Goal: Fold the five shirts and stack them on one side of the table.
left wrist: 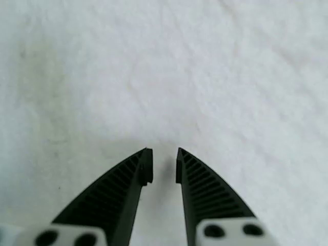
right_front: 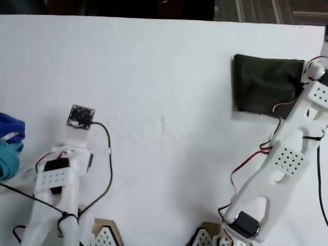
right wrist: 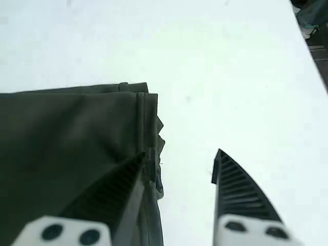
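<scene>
The tabletop (right_front: 164,66) is covered in plain white. One shirt (right_front: 266,84) lies folded into a dark green rectangle close to its right edge, toward the far right corner. From above, the right arm (right_front: 287,154) stretches along that edge to the near right side of the folded shirt. Its wrist view brings the cloth (right wrist: 72,154) up close, with a stitched hem and the stepped edges of several folded layers at one corner. The right gripper (right wrist: 184,154) is spread wide with nothing between its fingers. One black ribbed finger (right wrist: 123,189) hangs over the shirt's edge and the other over bare white surface just beside it. Whether the finger touches the cloth cannot be told. At the left edge of the tabletop the high view takes in a bunched blue shirt (right_front: 10,125) with a teal one (right_front: 9,156) against its near side, both cut off by the frame. A pale strip (right_front: 11,136) that may be a label runs across the blue cloth, and any print on it is too small to read. The left arm (right_front: 56,177) stands toward the near left corner, just beside those two shirts. Its gripper (left wrist: 163,154) points down at bare white surface, the tips parted by a narrow gap and holding nothing.
</scene>
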{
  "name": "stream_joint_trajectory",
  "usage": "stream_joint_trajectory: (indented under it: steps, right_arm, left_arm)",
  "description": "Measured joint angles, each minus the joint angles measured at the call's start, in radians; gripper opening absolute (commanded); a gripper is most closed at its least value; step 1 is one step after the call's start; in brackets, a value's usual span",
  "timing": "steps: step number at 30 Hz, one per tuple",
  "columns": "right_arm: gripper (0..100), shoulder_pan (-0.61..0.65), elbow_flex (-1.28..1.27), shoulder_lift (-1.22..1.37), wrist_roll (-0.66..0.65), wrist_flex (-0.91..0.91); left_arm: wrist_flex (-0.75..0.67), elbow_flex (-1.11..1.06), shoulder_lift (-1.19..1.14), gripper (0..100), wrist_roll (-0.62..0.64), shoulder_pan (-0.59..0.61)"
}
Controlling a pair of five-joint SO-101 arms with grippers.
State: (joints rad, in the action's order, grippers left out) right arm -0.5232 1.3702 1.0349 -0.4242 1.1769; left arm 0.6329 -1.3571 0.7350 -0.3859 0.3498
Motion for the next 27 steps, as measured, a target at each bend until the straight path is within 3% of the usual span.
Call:
stream_joint_trajectory:
  steps: [6,13,21,27]
  right_arm:
    - [17.6,0.032,0.0,-0.15,0.0,0.239]
    - [17.6,0.164,0.0,-0.321,0.0,0.543]
    - [17.4,0.313,-0.014,-0.548,0.0,0.571]
    - [17.4,0.408,-0.327,-0.918,0.0,0.572]
  left_arm:
    - [0.0,0.0,0.0,10,0.0,0.0]
    - [0.0,0.0,0.0,10,0.0,0.0]
    - [0.0,0.0,0.0,10,0.0,0.0]
    - [0.0,0.0,0.0,10,0.0,0.0]
